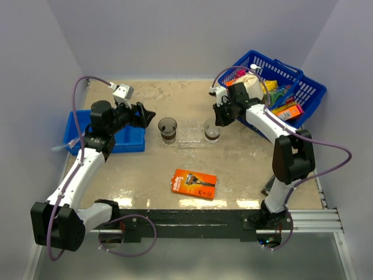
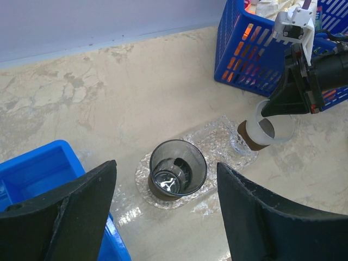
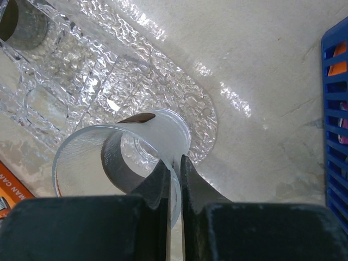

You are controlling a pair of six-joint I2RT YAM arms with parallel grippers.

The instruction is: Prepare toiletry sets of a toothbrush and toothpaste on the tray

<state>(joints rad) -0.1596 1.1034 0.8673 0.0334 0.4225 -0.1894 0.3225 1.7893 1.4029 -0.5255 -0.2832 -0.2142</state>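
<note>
Beige marbled tabletop (image 1: 245, 169), boxed in by plain pale walls (image 1: 175, 35), and in the middle of it lies the small flat tray of clear textured plastic (image 1: 189, 135), long side running left to right. On its left end stands an upright cup of brownish translucent plastic (image 1: 167, 129). Over its right end the right gripper (image 3: 175, 163) is clamped tight on the rim of a tilted cup of clear plastic (image 3: 119, 157), one finger inside the wall, one outside; whether that cup's base touches the tray is hard to call. The left gripper (image 1: 148, 115) hangs spread wide with nothing in its grasp, just left of the upright cup, by the right end of the opaque blue plastic compartment bin (image 1: 131, 140), which sits at the left table edge, partly hidden behind the left arm. In the far right corner is a blue plastic basket (image 1: 303, 87), crammed with colourful packs too jumbled to tell apart. A flat orange razor pack (image 1: 194, 183) lies alone toward the near edge, bare table on both sides of it and between the tray and the back wall
</note>
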